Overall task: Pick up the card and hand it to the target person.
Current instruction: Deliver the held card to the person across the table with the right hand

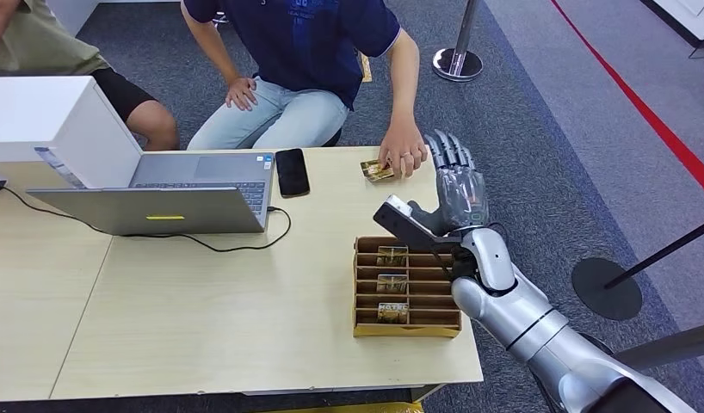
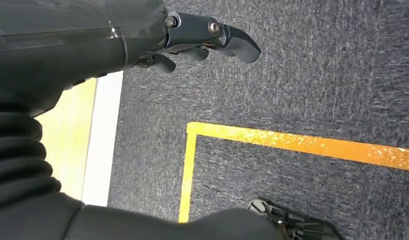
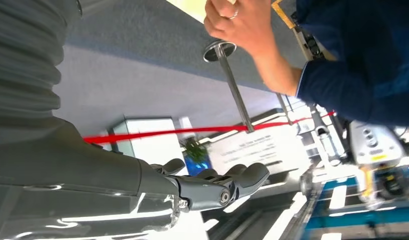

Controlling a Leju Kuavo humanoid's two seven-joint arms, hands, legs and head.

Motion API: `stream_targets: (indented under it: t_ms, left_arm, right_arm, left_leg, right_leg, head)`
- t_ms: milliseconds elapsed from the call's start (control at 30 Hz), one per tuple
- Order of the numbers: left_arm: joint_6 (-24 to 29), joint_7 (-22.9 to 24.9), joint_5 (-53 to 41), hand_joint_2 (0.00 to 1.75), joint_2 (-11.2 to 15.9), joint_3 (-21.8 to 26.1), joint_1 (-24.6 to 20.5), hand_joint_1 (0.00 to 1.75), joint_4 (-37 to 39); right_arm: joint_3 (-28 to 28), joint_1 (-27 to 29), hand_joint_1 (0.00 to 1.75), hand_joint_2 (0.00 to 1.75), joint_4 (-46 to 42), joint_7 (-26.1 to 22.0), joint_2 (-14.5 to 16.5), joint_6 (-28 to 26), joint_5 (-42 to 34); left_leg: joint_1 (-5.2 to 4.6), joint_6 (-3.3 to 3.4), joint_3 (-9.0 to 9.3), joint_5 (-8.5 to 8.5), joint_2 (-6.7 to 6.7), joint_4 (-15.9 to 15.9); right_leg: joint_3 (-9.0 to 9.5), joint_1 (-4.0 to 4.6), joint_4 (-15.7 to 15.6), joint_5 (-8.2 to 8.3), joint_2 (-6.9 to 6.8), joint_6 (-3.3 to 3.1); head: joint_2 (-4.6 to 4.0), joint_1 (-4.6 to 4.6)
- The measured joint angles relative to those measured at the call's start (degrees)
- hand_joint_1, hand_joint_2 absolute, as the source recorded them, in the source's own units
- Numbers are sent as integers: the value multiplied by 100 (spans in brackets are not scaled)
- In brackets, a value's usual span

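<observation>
A small brown-and-gold card (image 1: 376,170) lies at the table's far edge under the fingers of a person's hand (image 1: 404,155); the person in a navy shirt (image 1: 314,43) sits behind the table. My right hand (image 1: 456,185) is raised just right of that card, fingers spread and holding nothing. The same hand (image 3: 212,185) appears in the right wrist view, with the person's hand (image 3: 240,25) beyond it. A wooden slotted card box (image 1: 406,325) with three more cards sits below my right hand. My left hand (image 2: 202,40) hangs over the carpet, holding nothing.
An open laptop (image 1: 176,194) with a black cable, a black phone (image 1: 292,171) and a white box (image 1: 47,120) occupy the table's left half. A second person (image 1: 39,34) sits at the far left. Stanchion bases (image 1: 457,63) (image 1: 607,288) stand on the carpet to the right.
</observation>
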Motion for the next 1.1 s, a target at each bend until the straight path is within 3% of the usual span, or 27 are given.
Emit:
stream_targets:
  t_ms: [167,300,433,600,733,867,1000,1100]
  left_arm:
    - [83,-23,113,0,0,3,23,0,0]
    - [143,-81,192,0,-1,4,42,0,0]
    - [176,-98,249,0,-1,4,68,0,0]
    - [198,-102,296,0,-3,5,85,0,0]
    - [220,-114,344,0,-19,7,83,0,0]
    - [258,-118,378,0,-33,10,83,0,0]
    - [312,-74,406,0,-58,13,79,0,0]
    - [375,0,436,0,-79,14,79,0,0]
  right_arm:
    - [-731,550,0,175,-231,-826,-178,-725,-2044]
    - [-1683,1218,0,175,-511,-2033,-274,-739,-4573]
    - [-2626,1783,0,175,-584,-2822,-430,-659,-6540]
    - [-3721,2413,0,175,-399,-3545,-581,14,-8486]
    - [-4395,2694,0,175,145,-3774,-606,560,-9190]
    - [-4825,2830,0,175,1144,-3958,-598,1815,-9977]
    - [-5080,2862,0,0,2363,-4083,-551,2761,-10503]
    - [-5138,2933,0,0,3206,-3875,-437,2835,-10525]
  left_leg:
    - [-1,0,1,-2,-1,1]
    - [-2,3,-1,-5,-6,1]
    - [-3,5,1,-7,-6,1]
    - [-5,5,0,-11,-3,0]
    - [-4,4,2,-13,-1,0]
    - [-4,4,0,-14,5,0]
    - [-3,5,0,-16,7,0]
    - [-1,2,-1,-19,7,0]
  right_leg:
    - [0,0,-2,0,1,0]
    - [0,-1,-4,-1,-7,1]
    - [-1,-1,-5,-1,-7,1]
    - [-3,-3,-6,-1,-5,1]
    - [-7,-3,-6,-2,3,1]
    - [-11,-3,-6,-2,10,1]
    - [-13,-1,-7,-6,16,1]
    - [-12,1,-6,-10,17,0]
  head:
    - [0,-1]
    - [0,1]
    - [0,1]
    - [0,0]
    - [0,1]
    - [0,0]
    - [0,1]
    - [0,0]
